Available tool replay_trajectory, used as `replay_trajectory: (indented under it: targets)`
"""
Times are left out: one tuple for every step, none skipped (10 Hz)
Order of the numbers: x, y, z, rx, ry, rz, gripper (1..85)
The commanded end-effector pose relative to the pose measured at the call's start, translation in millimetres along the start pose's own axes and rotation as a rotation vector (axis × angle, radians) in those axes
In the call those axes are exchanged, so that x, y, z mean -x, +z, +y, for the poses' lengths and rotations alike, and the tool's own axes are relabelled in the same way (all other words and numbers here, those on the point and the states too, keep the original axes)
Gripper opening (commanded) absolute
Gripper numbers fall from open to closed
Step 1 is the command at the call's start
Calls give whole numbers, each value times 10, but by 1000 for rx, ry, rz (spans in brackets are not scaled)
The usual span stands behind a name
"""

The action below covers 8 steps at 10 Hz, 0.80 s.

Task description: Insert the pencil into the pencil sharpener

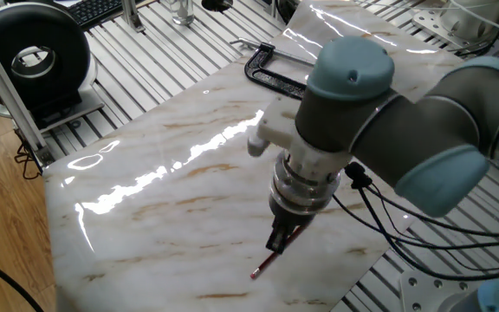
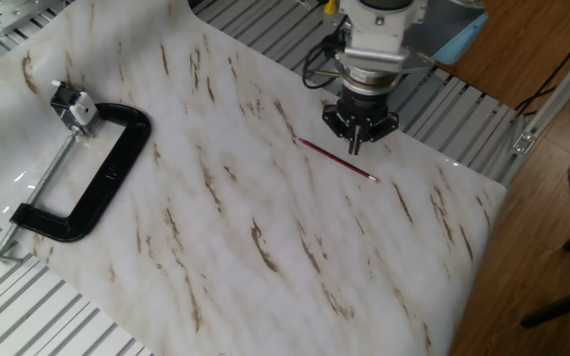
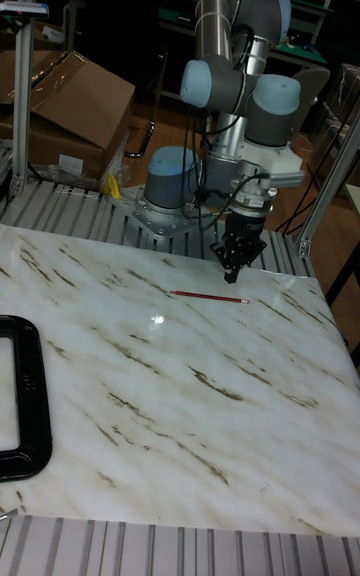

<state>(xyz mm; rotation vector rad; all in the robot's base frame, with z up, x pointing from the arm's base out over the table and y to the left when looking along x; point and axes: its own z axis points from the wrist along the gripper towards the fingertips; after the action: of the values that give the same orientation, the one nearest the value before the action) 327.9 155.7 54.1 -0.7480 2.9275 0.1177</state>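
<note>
The dark red pencil (image 2: 334,160) lies flat on the marble board near its edge on the arm's side, also seen as the pencil (image 3: 208,296) and the pencil (image 1: 262,266). My gripper (image 2: 355,148) points straight down over the pencil's middle, a little above it. The gripper (image 1: 280,241) hides part of the pencil in one fixed view. Its dark fingers look close together and I cannot make out the gap. Across the board, the pencil sharpener (image 2: 73,107), a small silver block, sits held in a black C-clamp (image 2: 107,173).
The marble board (image 2: 226,247) rests on a slatted aluminium table (image 1: 145,61). Black cables (image 1: 388,217) hang from the wrist past the board's edge. A round black device (image 1: 33,56) and a keyboard stand beyond the board. Cardboard boxes (image 3: 70,101) lie behind the arm.
</note>
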Motion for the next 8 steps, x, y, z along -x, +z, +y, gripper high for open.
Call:
replay_trajectory:
  targets:
    - [80, 19, -24, -14, -180, -36, 163]
    - [4, 18, -119, -48, -260, -2, 243]
    - [-21, 15, -179, -69, -327, 13, 303]
    - [-16, 8, -259, -100, -401, 20, 337]
    - [5, 7, -271, -105, -436, 15, 403]
    - [96, 8, -235, -100, -458, -22, 427]
    - [175, 3, -239, -109, -491, -49, 427]
    - [205, -2, -265, -123, -524, -57, 420]
